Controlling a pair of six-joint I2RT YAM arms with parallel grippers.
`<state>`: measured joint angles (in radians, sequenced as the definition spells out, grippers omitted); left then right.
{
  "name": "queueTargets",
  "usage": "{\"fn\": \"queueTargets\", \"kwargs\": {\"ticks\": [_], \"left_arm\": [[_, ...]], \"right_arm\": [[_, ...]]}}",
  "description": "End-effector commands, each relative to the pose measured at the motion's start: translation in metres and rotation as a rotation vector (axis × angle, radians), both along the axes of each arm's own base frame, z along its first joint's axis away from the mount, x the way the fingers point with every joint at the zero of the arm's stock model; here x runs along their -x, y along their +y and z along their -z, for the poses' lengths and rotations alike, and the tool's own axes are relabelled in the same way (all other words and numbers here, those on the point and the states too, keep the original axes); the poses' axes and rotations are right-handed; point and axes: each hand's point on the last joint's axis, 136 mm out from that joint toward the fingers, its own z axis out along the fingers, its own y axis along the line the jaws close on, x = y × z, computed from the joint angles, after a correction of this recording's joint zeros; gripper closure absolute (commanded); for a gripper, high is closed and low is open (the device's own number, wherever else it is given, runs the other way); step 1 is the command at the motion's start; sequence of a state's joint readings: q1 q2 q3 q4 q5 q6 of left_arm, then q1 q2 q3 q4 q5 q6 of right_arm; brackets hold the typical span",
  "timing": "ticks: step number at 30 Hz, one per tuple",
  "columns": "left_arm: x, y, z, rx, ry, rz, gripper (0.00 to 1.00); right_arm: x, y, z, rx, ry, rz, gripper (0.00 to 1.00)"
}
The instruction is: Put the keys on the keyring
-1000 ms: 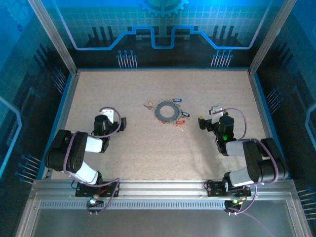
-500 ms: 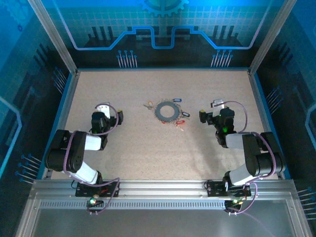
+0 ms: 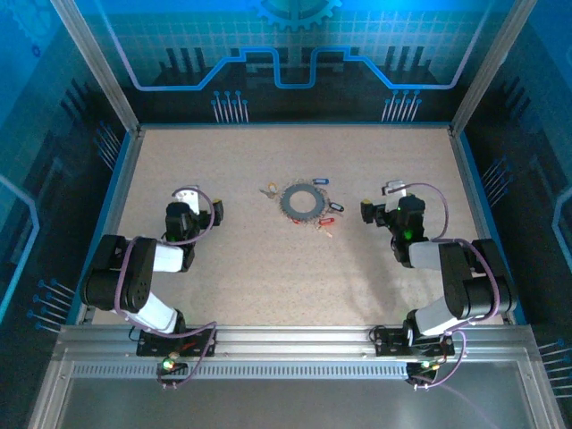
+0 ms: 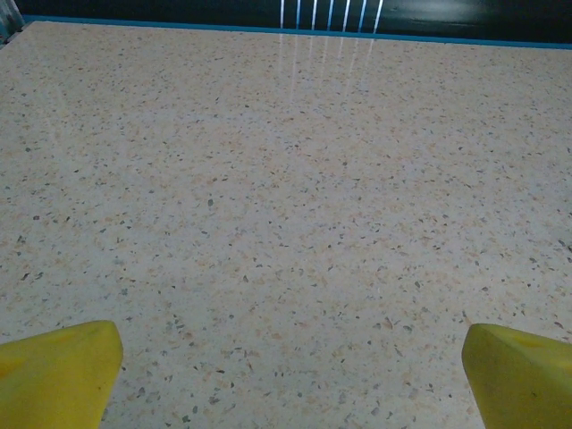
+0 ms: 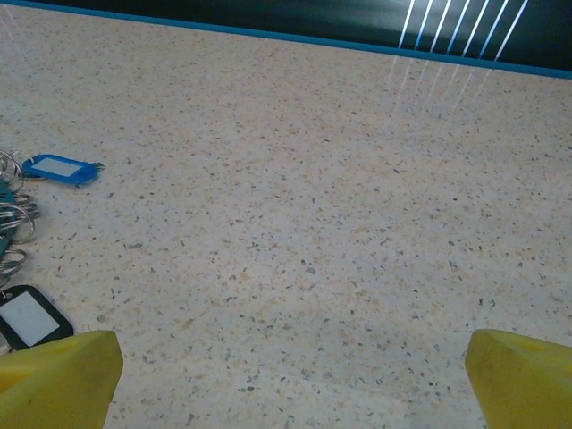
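Speckled beige tabletop (image 3: 268, 277) sits inside blue-lit walls. We see the keyring (image 3: 301, 200) lying flat near its middle, with the keys (image 3: 327, 220) scattered round its rim, touching or just beside it. Whether any is threaded on, we cannot tell. Our left gripper (image 3: 202, 200) and right gripper (image 3: 380, 198) flank the cluster, both spread wide and holding nothing. We judge the main risk to be the keys' smallness: jaws closing on one may skid it away, or snag a neighbour and drag the ring. We see no tray or bin; everything rests loose.
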<state>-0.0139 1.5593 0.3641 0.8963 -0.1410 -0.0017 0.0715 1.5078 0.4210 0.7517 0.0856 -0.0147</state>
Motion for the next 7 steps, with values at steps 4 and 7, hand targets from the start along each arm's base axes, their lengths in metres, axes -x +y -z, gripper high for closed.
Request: {"fn": "queueTargets", "kwargs": {"ticks": [4,7], "left_arm": [[-0.0077,-0.0025,-0.0153,0.01,-0.047,0.016,0.01],[-0.0079,-0.0028,-0.0155,0.011,-0.048,0.017,0.01]], "right_arm": [[-0.0043,-0.0002,-0.0061,-0.021,-0.009,-0.011,0.0],[-0.0039,0.0001,-0.0058,-0.018,-0.01,-0.012,0.0]]}}
